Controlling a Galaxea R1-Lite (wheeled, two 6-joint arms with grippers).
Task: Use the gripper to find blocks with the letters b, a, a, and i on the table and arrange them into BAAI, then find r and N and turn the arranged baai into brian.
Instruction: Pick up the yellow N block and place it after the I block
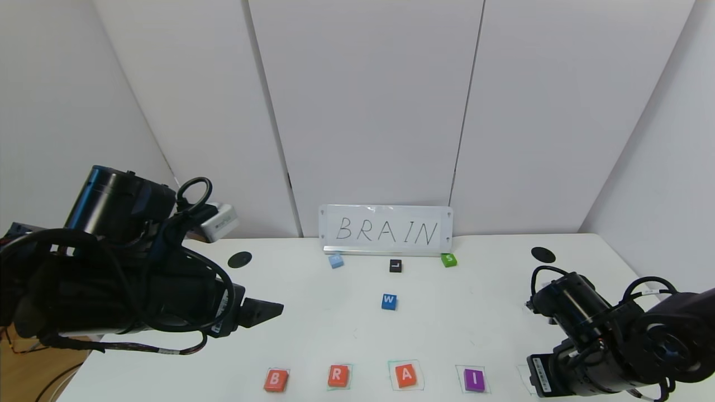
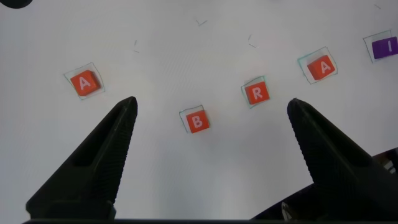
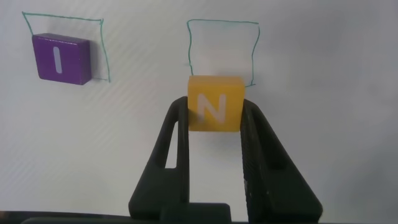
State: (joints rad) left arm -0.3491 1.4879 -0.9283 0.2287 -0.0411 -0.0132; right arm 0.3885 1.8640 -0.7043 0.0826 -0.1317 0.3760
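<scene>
Near the worktop [image 1: 346, 329] front edge, the right gripper [image 3: 214, 118] pinches the N [image 3: 215, 104] beside the I [image 3: 61, 58], while the left gripper [image 2: 211, 118] hangs spread above the B [image 2: 196, 121].

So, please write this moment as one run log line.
right gripper: shut on N block, beside empty square | left gripper: open, above B block
</scene>
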